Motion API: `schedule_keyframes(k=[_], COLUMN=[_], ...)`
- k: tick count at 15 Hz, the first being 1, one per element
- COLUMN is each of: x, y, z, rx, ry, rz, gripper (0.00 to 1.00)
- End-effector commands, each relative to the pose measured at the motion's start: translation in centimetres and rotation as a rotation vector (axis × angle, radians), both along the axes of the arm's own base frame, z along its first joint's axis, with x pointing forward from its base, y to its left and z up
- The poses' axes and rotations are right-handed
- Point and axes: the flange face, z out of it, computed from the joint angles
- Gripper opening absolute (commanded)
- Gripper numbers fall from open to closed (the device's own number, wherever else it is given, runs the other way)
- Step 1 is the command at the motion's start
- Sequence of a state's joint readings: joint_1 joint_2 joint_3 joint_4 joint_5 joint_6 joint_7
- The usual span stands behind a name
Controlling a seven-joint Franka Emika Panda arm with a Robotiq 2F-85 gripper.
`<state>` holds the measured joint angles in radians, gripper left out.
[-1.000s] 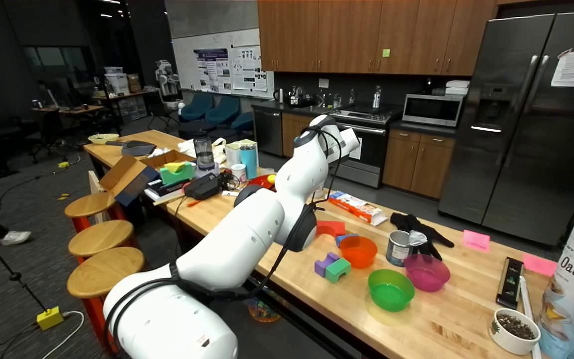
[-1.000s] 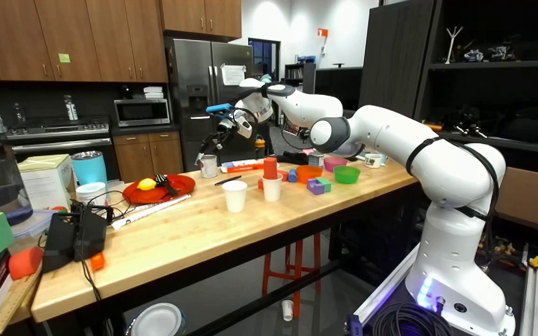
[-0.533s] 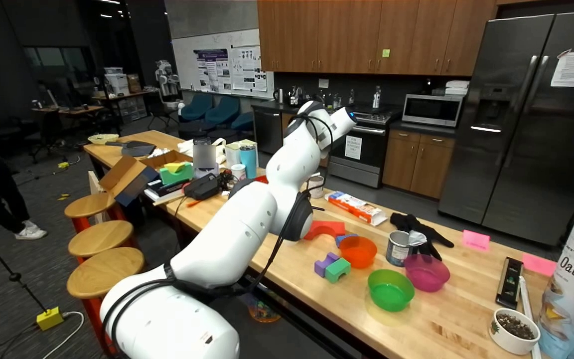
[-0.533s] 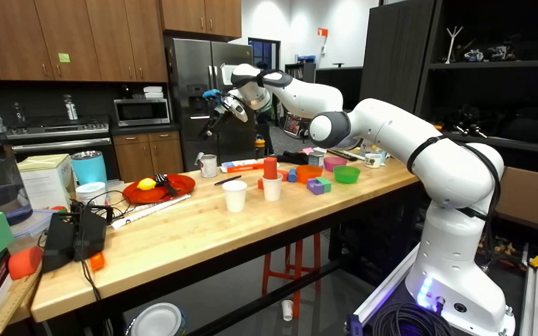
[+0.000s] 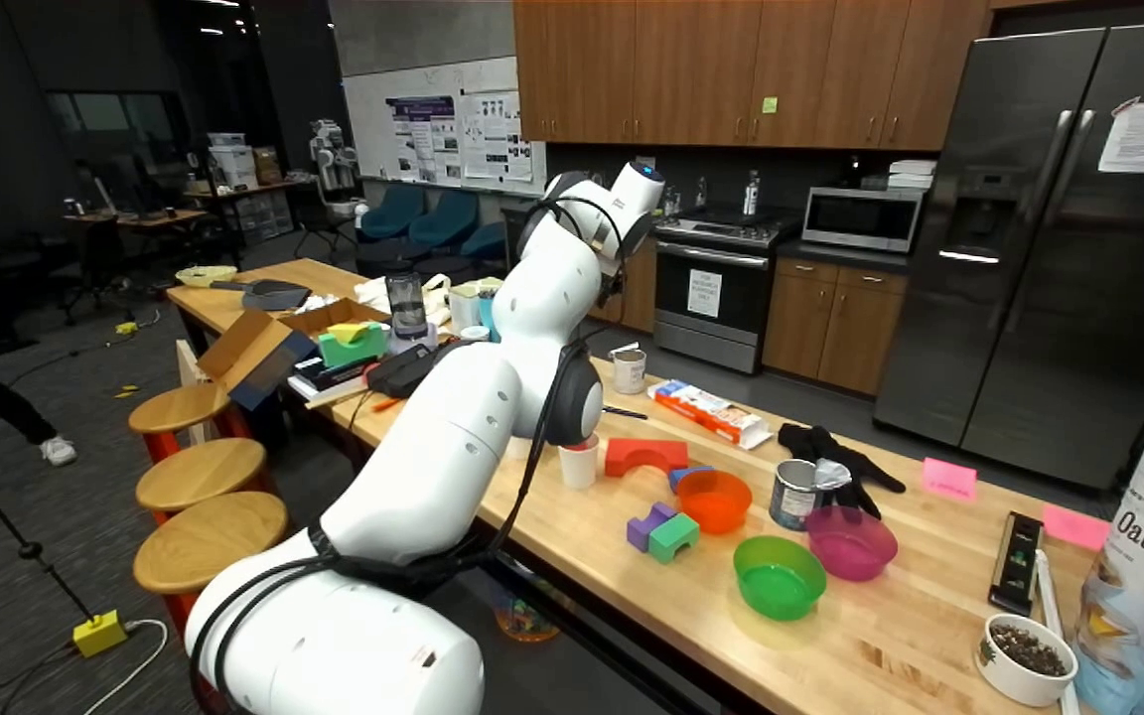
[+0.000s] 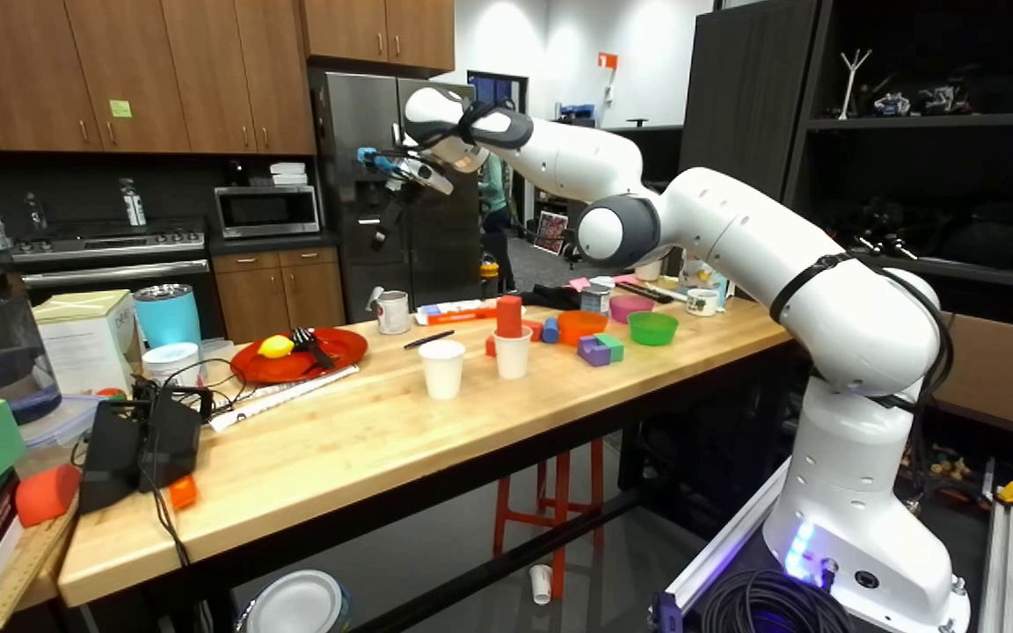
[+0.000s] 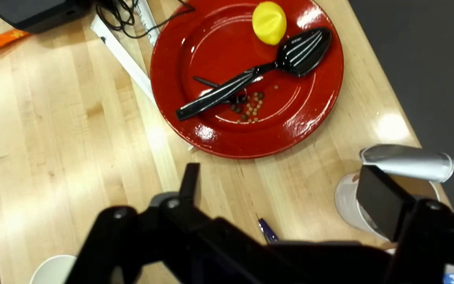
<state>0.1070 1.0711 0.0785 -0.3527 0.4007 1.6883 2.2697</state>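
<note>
The gripper [image 7: 280, 169], in the lower half of the wrist frame, has its jaws wide apart and empty, above the table [image 7: 73, 157]. One jaw partly hides the can [image 7: 347, 203] at right; a pen [image 7: 267, 230] shows at lower centre, and a red plate [image 7: 246, 148] at upper centre bears a lemon [image 7: 269, 23] and a black spoon [image 7: 250, 75]. In an exterior view the gripper [image 6: 380, 236] hangs left of centre, touching nothing.

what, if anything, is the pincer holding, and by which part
Nothing is held: in the wrist view the pincer stands open, its fingers apart with nothing gripped between them.
</note>
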Motion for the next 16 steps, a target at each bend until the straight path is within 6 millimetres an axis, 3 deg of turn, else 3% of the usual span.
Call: schedule_keyframes(k=[1, 8, 9, 10, 11, 12, 16], x=[-1.7, -6.5, -6.4, -7.2, -7.2, -6.6, -6.8], y=[1.6, 5.9, 3.2, 5.0, 5.0, 5.6, 5.5], z=[1.7, 3.0, 2.9, 2.8, 3.2, 2.1, 2.4], rx=[-0.143, -0.414, -0.448, -0.475, -0.489, -0.465, -0.484], ry=[0.086, 0.299, 0.335, 0.336, 0.306, 0.305, 0.300], rz=[-0.113, -0.265, -0.255, -0.218, -0.158, -0.192, -0.170], gripper=[1.00, 1.00, 1.00, 1.00, 1.00, 1.00, 1.00])
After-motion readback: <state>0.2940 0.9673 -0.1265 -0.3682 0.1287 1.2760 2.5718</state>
